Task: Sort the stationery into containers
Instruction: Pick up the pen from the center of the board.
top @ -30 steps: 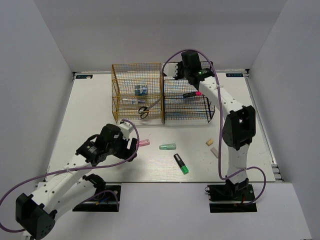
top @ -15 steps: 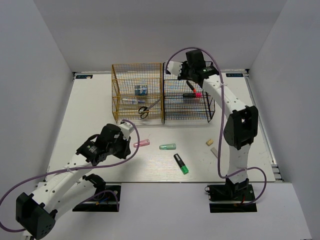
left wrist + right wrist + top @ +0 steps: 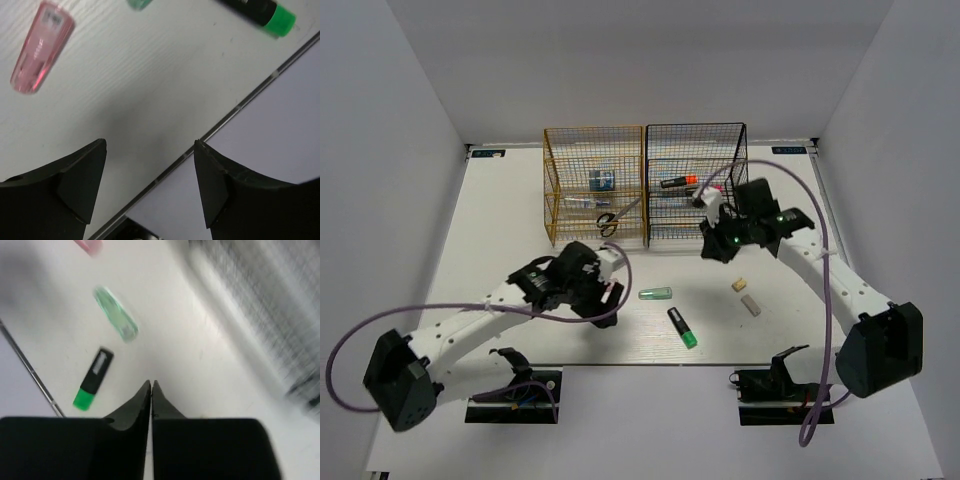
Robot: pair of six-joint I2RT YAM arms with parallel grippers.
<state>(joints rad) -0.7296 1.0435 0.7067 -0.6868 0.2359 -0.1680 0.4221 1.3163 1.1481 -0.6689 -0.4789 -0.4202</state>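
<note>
open table (image 3: pixel 500 240) left of gold rack (image 3: pixel 570 160), highlighter (image 3: pixel 683 327) mid-front

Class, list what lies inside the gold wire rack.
The gold rack holds a blue tape roll, a clear pen and scissors. Its open mesh covers little.

Through the left wrist camera, the top edge is cutting off the green capsule (image 3: pixel 139 3), leaving only a sliver. It is also slicing through the black body of the green-capped marker (image 3: pixel 261 11). The right wrist picture is smearing badly: the black rack (image 3: pixel 250 305) is dissolving into grey streaks, the green capsule (image 3: pixel 116 314) is looking soft, and the pink capsule (image 3: pixel 89 244) is only poking in at the top edge. From overhead, the left hand (image 3: pixel 608 286) is covering that pink capsule, and the tape roll (image 3: pixel 602 180) is showing too small to read.
</note>
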